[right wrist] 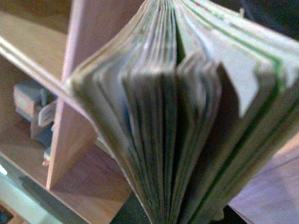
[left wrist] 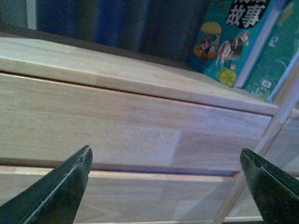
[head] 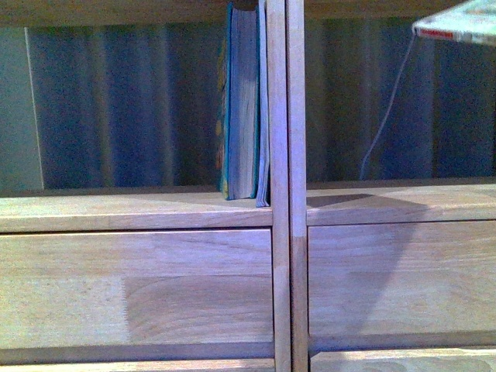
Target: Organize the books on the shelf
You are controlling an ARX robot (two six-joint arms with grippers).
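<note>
The teal-covered book [head: 242, 108] stands upright in the left compartment of the light wood shelf [head: 139, 211], against the centre divider; its cartoon cover also shows in the left wrist view [left wrist: 231, 39]. My right gripper is shut on the thin white and light-blue paperback book [right wrist: 187, 121], whose fanned page edges fill the right wrist view and hide the fingers. The paperback's corner with its red-marked spine [head: 457, 27] pokes in at the top right of the front view, above the right compartment. My left gripper [left wrist: 166, 161] is open and empty, facing a drawer front [left wrist: 117, 126] below the teal book.
The centre divider [head: 288, 186] splits the two compartments. A thin white cable [head: 385, 116] hangs in the right compartment. Plain drawer fronts [head: 387, 279] lie below both shelf boards. Small grey and blue objects [right wrist: 35, 112] sit beyond a wood upright in the right wrist view.
</note>
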